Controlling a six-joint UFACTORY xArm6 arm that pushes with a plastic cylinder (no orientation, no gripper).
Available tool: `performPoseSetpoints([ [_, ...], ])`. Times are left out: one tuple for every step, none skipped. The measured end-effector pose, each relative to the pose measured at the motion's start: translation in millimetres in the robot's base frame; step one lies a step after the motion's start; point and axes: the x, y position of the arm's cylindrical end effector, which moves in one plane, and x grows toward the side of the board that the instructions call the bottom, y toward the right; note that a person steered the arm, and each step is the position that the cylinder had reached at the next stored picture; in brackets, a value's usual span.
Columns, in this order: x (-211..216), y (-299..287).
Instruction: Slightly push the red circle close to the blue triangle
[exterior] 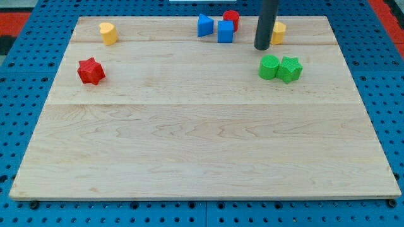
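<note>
The red circle (231, 19) stands near the view's top edge, touching the far right corner of a blue cube (225, 31). The blue triangle (204, 26) sits just left of the cube, close to both. My tip (262, 48) is on the board to the right of the red circle and below it, with a small gap to the blue cube on its left. The rod hides part of a yellow block (279, 32) behind it.
A green circle (269, 67) and a green star (290, 69) touch each other just below and right of my tip. A yellow block (108, 33) stands at the top left, a red star (91, 70) at the left. The wooden board (202, 139) lies on a blue pegboard.
</note>
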Motion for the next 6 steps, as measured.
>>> performPoseSetpoints([
  [-1.2,1.1],
  [-28.3,1.3],
  [-59.7,13.7],
  [-84.8,14.9],
  [-91.0,-3.0],
  [-89.7,-45.0],
])
